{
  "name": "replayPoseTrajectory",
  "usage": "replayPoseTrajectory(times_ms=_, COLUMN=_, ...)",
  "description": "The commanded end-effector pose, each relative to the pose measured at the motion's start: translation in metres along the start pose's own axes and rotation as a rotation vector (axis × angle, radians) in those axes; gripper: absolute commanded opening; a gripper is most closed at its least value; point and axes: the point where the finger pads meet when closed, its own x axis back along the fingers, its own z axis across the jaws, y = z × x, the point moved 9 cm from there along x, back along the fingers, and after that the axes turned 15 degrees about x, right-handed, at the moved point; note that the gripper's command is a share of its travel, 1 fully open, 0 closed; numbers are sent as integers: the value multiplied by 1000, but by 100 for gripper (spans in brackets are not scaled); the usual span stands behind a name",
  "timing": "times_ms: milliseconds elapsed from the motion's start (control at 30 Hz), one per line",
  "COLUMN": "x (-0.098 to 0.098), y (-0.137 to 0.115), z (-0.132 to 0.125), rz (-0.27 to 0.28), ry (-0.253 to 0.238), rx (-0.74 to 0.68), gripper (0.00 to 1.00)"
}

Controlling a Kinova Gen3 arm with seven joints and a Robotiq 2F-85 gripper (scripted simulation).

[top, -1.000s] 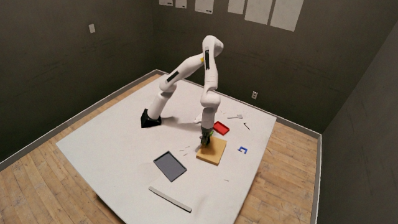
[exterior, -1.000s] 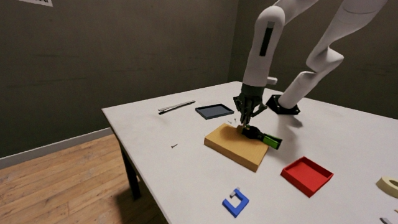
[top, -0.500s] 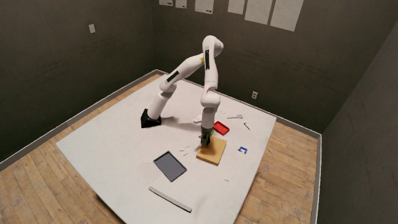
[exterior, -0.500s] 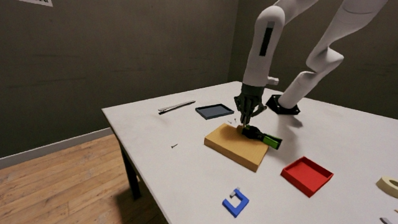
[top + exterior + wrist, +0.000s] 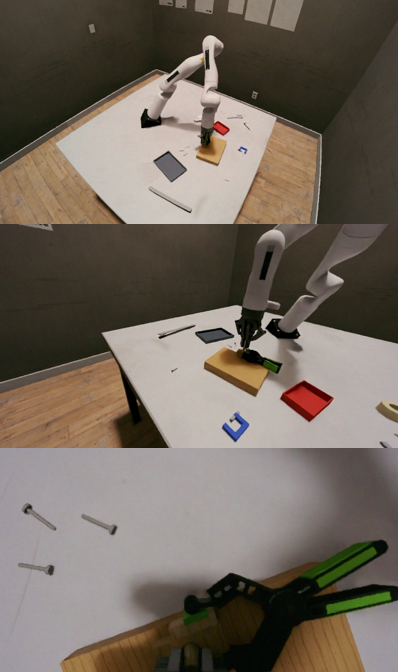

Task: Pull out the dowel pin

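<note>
My gripper [image 5: 205, 145] [image 5: 245, 347] [image 5: 191, 660] points down over the bench board [image 5: 212, 154] [image 5: 233, 370] [image 5: 340, 640]. Its fingers are shut on the dowel pin [image 5: 191, 649], whose round tan top shows between them in the wrist view. The black spring clamp with green handles [image 5: 272, 366] [image 5: 286, 607] lies across the board's edge area beside the fingers. Its green pad [image 5: 195, 617] rests against pale wood [image 5: 202, 625] just beyond the fingertips. I cannot tell block from stop there. The fingers hide the hole, the pin's lower part and any gap between block and stop.
Several small screws [image 5: 101, 524] lie beyond the board. A dark grey tray [image 5: 170, 166] [image 5: 214, 335] and a red tray [image 5: 221, 128] [image 5: 306, 399] stand on either side. A blue C-shaped clamp [image 5: 244, 149] [image 5: 236, 434] and a long grey bar [image 5: 169, 199] lie on the table.
</note>
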Motion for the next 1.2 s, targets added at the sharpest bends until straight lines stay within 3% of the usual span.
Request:
replayPoseTrajectory(times_ms=0, x=2, y=2, z=2, rz=-6, ry=5, rx=-15, gripper=10)
replayPoseTrajectory(times_ms=1167, x=2, y=2, z=2, rz=-5, ry=6, rx=-236, gripper=10)
